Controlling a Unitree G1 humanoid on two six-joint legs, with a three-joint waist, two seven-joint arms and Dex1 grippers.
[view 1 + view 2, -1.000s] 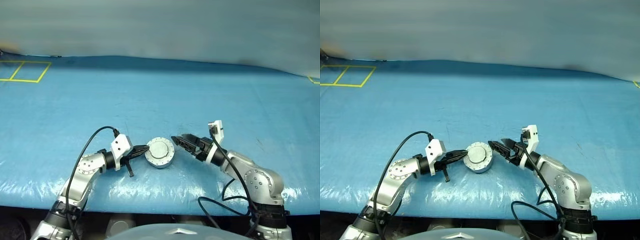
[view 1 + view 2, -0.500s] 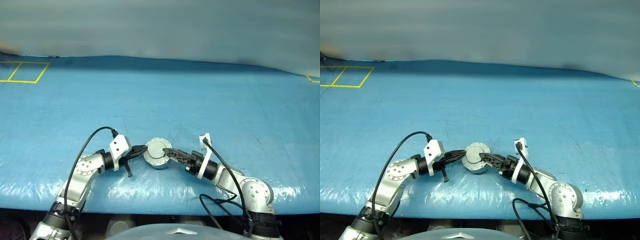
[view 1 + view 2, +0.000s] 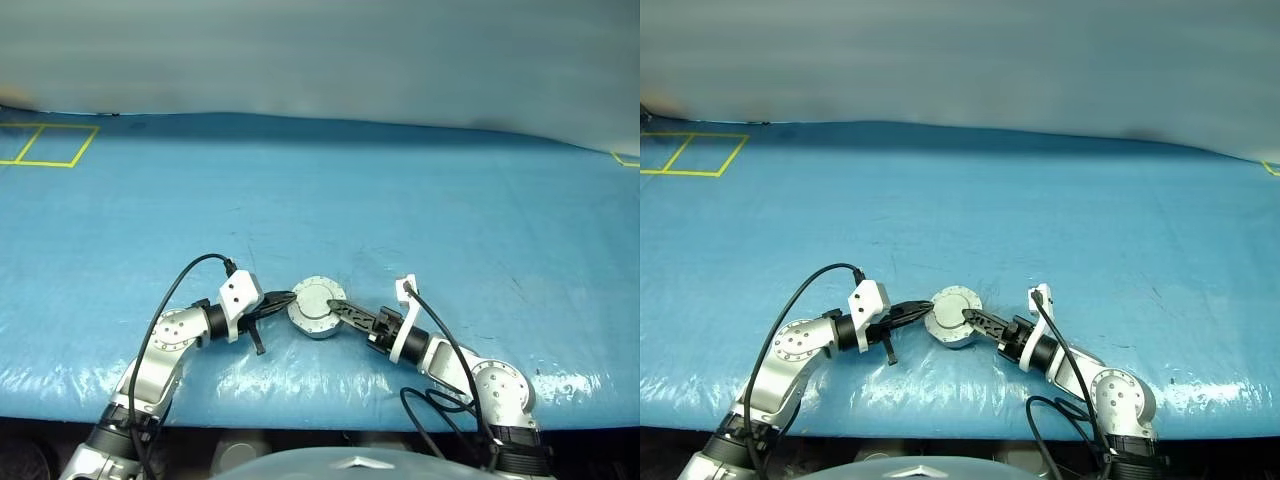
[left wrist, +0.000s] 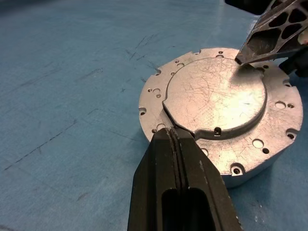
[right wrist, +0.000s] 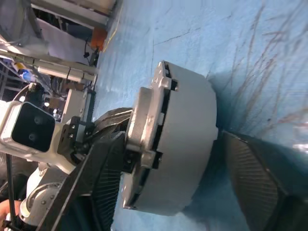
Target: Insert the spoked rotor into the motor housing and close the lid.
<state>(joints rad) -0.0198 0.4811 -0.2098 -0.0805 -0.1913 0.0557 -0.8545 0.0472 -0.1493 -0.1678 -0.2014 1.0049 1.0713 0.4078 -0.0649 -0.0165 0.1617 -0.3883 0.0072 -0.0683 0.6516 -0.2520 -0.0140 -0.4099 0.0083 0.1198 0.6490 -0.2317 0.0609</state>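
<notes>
The motor housing sits on the blue table, a short silver puck. Its lid lies flat on top, plain silver face up. The spoked rotor is hidden. My left gripper is shut, its tip at the housing's left edge, with nothing between the fingers. My right gripper reaches in from the right and is open and rolled, with the housing between its fingers. One finger rests its tip on the lid's top face. The other finger lies low beside the housing's wall, a little apart from it.
Blue plastic sheeting covers the whole table, wrinkled at the near edge. Yellow tape squares mark the far left corner. Black cables loop from both wrists near the front edge.
My right gripper came down and in toward the housing, rolled, and narrowed its jaws; one finger now rests on the lid. The left gripper stayed put.
</notes>
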